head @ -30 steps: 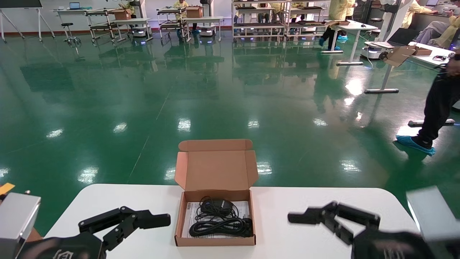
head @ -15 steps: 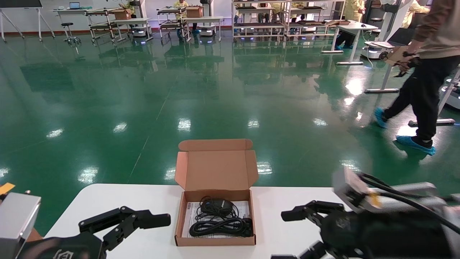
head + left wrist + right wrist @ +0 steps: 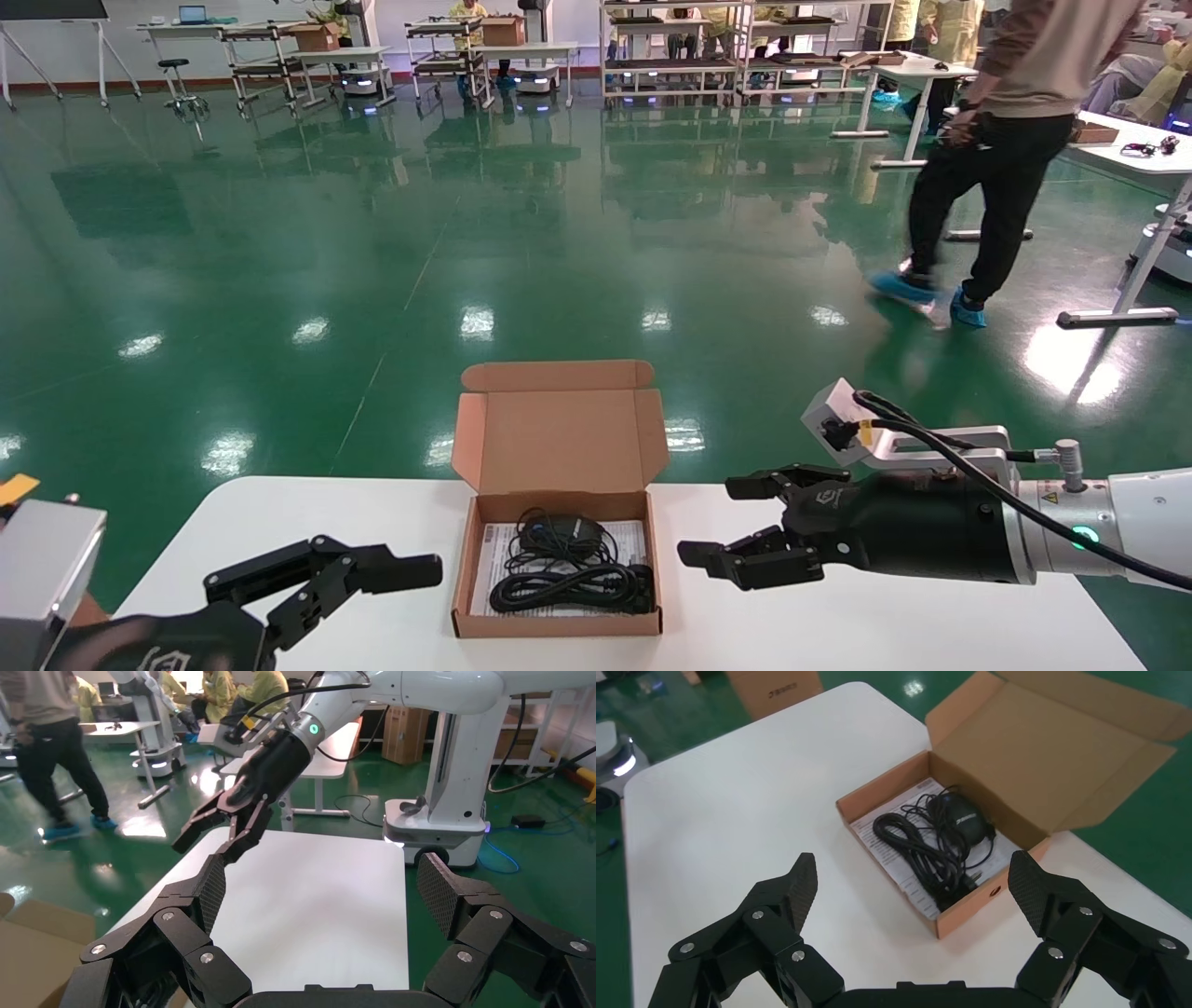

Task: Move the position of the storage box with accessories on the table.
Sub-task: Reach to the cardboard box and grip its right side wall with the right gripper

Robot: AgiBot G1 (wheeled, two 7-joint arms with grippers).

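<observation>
— Sitting near the middle of the table (image 3: 279,522), a little toward its far edge, is that the storage box (image 3: 557,623)?

— Yes. Its hinged lid stands open and leans back past the far edge of the table, side tabs splayed out. The box rests flat on the white top.

— What lies inside?

— A black mouse (image 3: 562,533) toward the far wall, a coiled black cable bundle (image 3: 568,589) nearer the front wall, both on a white printed paper sheet (image 3: 494,559). The right wrist view shows the same: mouse (image 3: 963,820), cable (image 3: 916,846), sheet (image 3: 877,822), all within the cardboard walls (image 3: 877,790).

— Where is the right gripper (image 3: 736,522)?

— Just right of the box, above the tabletop, pointing left at the box's right wall. Its fingers are spread wide, one higher and one lower, with nothing between them. It is near the box but not touching it. In its own wrist camera the two finger pads (image 3: 804,881) frame the box from farther off.

— And the left gripper (image 3: 372,570)?

— High above the near left corner of the table, well apart from the box's left wall. Its fingers are also spread, gripping nothing; its wrist view shows the pads (image 3: 213,888) parted over bare tabletop (image 3: 316,910), with the right gripper (image 3: 211,836) across from it.

— Anything else?

— A person (image 3: 1006,121) in blue shoe covers on the green floor, far right.
</observation>
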